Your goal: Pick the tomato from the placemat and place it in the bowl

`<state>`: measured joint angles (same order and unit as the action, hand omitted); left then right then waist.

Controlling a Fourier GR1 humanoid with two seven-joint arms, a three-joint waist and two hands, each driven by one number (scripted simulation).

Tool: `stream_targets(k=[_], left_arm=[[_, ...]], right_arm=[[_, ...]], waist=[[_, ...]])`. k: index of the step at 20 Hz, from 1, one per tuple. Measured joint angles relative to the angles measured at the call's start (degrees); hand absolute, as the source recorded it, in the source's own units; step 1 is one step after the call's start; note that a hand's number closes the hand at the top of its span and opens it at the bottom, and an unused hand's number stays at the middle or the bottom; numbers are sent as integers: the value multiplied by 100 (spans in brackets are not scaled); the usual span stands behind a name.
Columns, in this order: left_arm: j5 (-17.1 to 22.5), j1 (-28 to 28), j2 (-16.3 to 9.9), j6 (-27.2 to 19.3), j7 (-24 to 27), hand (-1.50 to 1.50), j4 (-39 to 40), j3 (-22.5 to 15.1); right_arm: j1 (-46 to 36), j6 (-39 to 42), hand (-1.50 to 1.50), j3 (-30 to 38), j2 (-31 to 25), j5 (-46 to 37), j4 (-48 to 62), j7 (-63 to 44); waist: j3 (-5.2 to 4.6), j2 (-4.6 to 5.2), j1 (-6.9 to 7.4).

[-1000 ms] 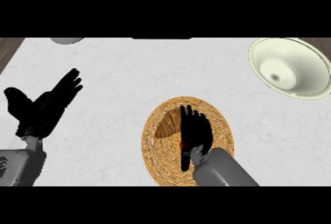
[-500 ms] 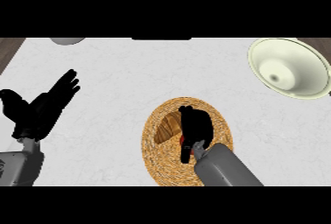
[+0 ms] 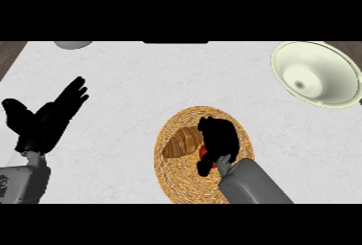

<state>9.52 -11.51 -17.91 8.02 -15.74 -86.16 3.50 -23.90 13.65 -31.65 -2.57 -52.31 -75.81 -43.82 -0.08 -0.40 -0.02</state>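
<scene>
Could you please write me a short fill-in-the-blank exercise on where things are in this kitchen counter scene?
1. The right hand is curled over the red tomato on the woven ____.
2. The bowl stands near the counter's far ____ corner.
3. A croissant lies to the ____ of the tomato.
4. The left hand is resting ____, fingers up.

Missing words: placemat; right; left; open

A kitchen, shown by the pale marbled counter [image 3: 176,81] bearing a woven placemat [image 3: 176,184], with a cream bowl [image 3: 318,74] beyond the placemat.

Grey forearms [image 3: 253,184], black hands [image 3: 46,119], a small dark marking on the left forearm.
</scene>
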Motion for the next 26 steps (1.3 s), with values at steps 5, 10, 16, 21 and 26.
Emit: stream_targets(k=[5, 10, 16, 21, 26], left_arm=[[10, 170, -40, -98, 35, 0, -12, 169], [73, 319, -74, -99, 59, 0, -69, 282], [108, 328, -82, -8, -13, 0, -205, 227], [141, 217, -64, 45, -170, 0, -306, 199], [49, 103, -10, 66, -107, 0, -159, 194]], right_arm=[[706, -21, 150, 1098, -1745, 597, -259, 1133], [1251, -36, 150, 2408, -3396, 1350, 51, 2652], [1844, 34, 150, 3822, -4921, 2242, 848, 4959], [2168, 268, 150, 4682, -5771, 2618, 1319, 6166], [2323, 654, 150, 5337, -6354, 2840, 1167, 6486]], waist=[[23, 4, -340], [37, 9, -476], [28, 17, -302], [15, 22, -155], [6, 23, -105]])
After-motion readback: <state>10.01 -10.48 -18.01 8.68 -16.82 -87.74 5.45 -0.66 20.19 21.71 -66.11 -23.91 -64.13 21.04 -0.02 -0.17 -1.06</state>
